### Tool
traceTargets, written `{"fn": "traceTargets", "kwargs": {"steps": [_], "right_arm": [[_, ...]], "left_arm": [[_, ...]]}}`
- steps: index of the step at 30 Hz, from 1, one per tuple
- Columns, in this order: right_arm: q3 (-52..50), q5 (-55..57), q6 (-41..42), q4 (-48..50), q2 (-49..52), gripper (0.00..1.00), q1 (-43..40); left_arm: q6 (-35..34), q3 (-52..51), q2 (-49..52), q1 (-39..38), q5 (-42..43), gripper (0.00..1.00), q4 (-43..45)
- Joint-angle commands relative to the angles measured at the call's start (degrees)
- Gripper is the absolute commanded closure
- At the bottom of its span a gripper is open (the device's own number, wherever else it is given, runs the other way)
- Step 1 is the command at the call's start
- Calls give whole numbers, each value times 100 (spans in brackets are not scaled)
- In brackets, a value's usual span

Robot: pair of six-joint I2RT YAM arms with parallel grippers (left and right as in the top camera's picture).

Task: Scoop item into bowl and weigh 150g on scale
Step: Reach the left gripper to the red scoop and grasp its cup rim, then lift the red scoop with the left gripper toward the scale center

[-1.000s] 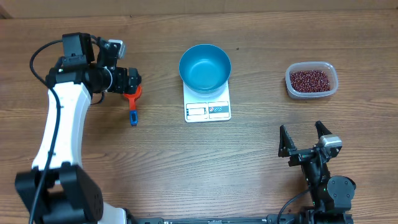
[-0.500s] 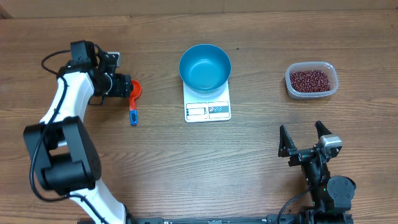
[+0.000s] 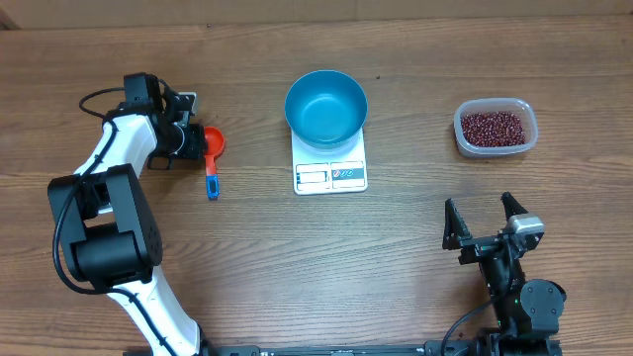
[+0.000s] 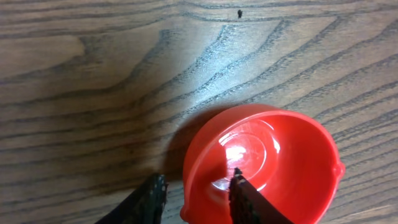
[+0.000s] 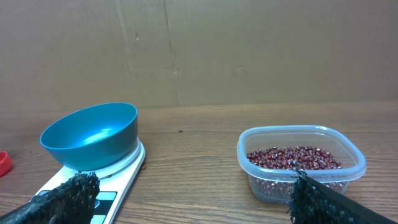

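At far left: left gripper [image 4: 196,198], jaws apart astride the rim of red scoop [image 4: 273,155], not yet clamped. Centre: bowl [image 3: 325,107], empty, on scale [image 3: 330,175]. Right, rear: beans [image 3: 494,127] in clear tub [image 3: 460,138]. Right, front: right gripper [image 3: 481,214], jaws wide, empty.

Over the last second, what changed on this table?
The left gripper came down to the red scoop, and its fingers narrowed astride the cup's rim, not clamped yet. Scoop, bowl, scale, beans and open right gripper stayed put.
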Motion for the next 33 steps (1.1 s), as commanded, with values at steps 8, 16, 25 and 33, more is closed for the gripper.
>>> {"fn": "traceTargets", "kwargs": {"steps": [8, 16, 25, 33], "right_arm": [[-61, 59, 37, 31, -57, 0, 44], [-61, 59, 37, 31, -57, 0, 44], [-61, 59, 37, 31, -57, 0, 44], [-61, 59, 37, 31, -57, 0, 44]], "left_arm": [[59, 116, 133, -15, -26, 92, 9], [-693, 140, -46, -17, 4, 96, -133], [-2575, 262, -1661, -24, 1410, 96, -201], [-3799, 262, -3193, -330, 2074, 96, -463]]}}
